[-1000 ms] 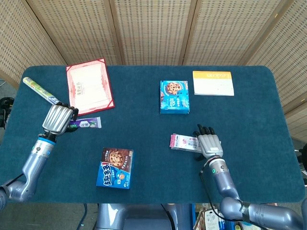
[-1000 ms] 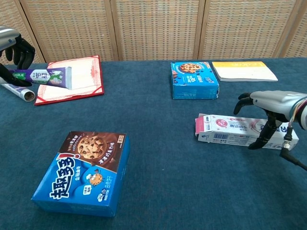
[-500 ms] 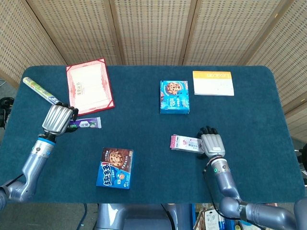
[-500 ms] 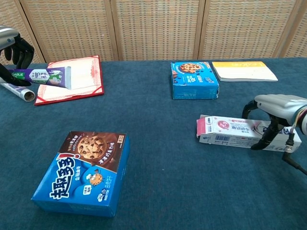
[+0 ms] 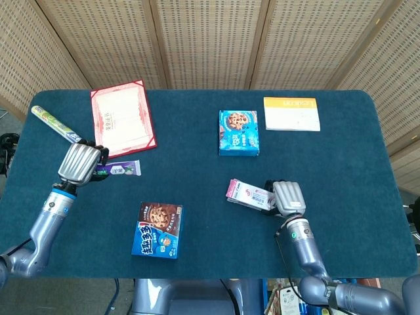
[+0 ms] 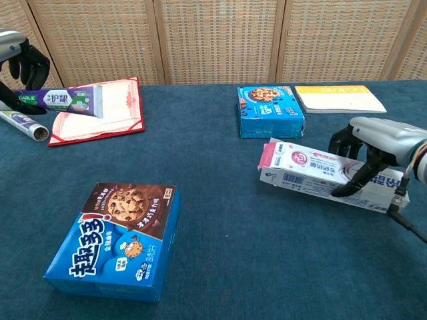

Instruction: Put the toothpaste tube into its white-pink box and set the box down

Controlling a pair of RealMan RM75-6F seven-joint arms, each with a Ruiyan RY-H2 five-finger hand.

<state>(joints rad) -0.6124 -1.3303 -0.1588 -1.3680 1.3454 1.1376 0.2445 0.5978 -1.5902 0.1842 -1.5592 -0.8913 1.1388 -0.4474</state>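
My left hand (image 5: 81, 161) (image 6: 20, 61) grips the purple-and-green toothpaste tube (image 5: 119, 169) (image 6: 61, 99) by its cap end, held above the cloth at the left. The tube points right. At the right, my right hand (image 5: 287, 196) (image 6: 373, 138) grips the white-pink box (image 5: 249, 194) (image 6: 313, 171) near its right end. The box is lifted, its open end tilted up and pointing left.
A big blue cookie box (image 5: 158, 230) (image 6: 117, 239) lies at the front left. A smaller blue cookie box (image 5: 239, 132) (image 6: 270, 110) and a yellow-white booklet (image 5: 291, 113) lie further back. A red folder (image 5: 121, 118) and a foil roll (image 5: 54, 123) sit at the back left.
My right hand closed on the white-pink box and raised it off the cloth, its open end tipping up. My left hand lifted the tube slightly.
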